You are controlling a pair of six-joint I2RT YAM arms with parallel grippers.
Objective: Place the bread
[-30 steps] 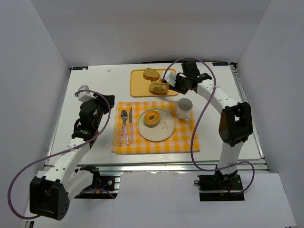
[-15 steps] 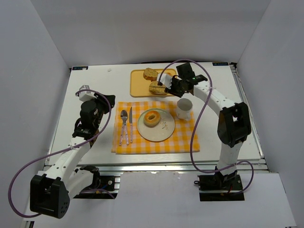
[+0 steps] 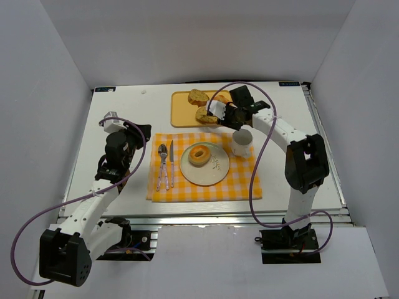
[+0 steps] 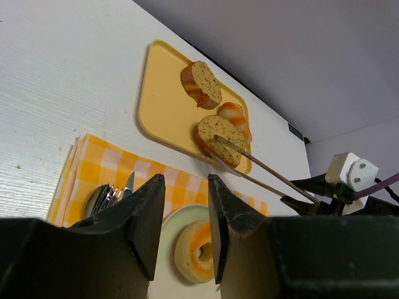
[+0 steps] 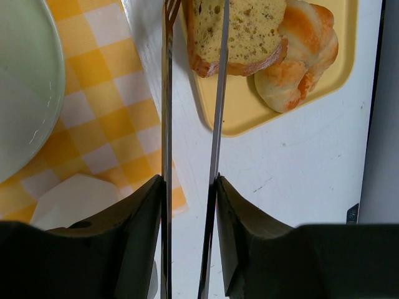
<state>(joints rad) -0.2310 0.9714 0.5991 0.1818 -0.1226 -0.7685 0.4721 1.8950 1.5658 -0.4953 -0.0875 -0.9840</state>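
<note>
The right gripper (image 5: 189,182) has dipped slightly near top centre. Near, the left gripper (image 4: 187,182) sits slightly parted, empty. The right one pinches tongs (image 5: 167,93), blades apart astride one end of the bread slice (image 5: 249,28), which lies cut face up, long axis crosswise, on the yellow tray (image 5: 249,118) at the frame's top. The grasp looks underway; next, squeeze and lift.

Lab rig: white booth walls (image 3: 187,37), alum.-frame table (image 3: 124,112).
</note>
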